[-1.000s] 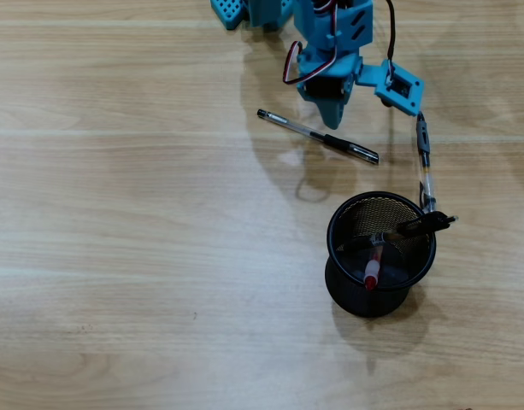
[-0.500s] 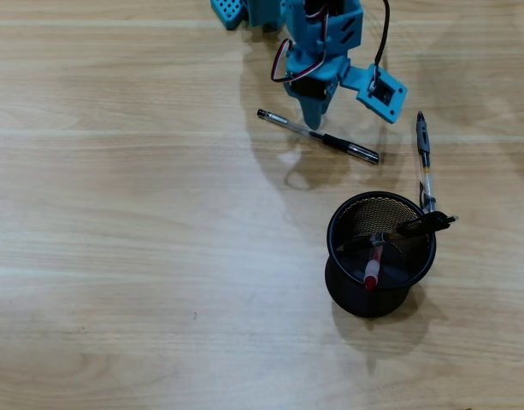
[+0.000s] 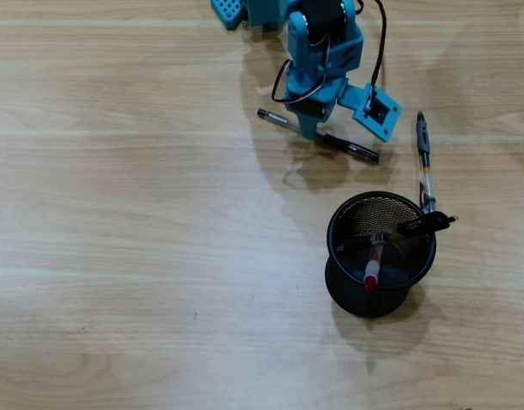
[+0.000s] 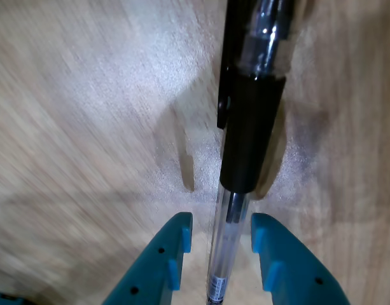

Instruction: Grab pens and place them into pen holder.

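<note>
**Mia:** What is on the left of the table [image 3: 116, 256] from above?

**Ben:** Just bare wood. Go right and near the top you see the blue arm [image 3: 323, 43]. It bends down over a black pen [image 3: 351, 150] that lies flat on the wood.

**Mia:** Is the gripper [image 4: 218, 238] holding that pen?

**Ben:** Not as far as I can see. In the wrist view the two blue fingers [image 4: 171, 254] stand a little apart, one on each side of the pen's [image 4: 245, 127] clear part. There is a thin gap on both sides, so they are not squeezing it. The pen runs straight up the middle, with its black cap away from the fingers.

**Mia:** What comes next to the right?

**Ben:** Lower down is the cup [image 3: 332, 243]. It is round, black and made of mesh. It stands up well apart from the arm. A red pen [image 3: 373, 272] sits inside it, and a second black pen [image 3: 424, 224] leans over its right rim.

**Mia:** And the last one?

**Ben:** A grey pen [image 3: 425, 158] lies on the table just above the cup. It points up and down, and its low end is right by the rim. I cannot tell if it touches.
</note>
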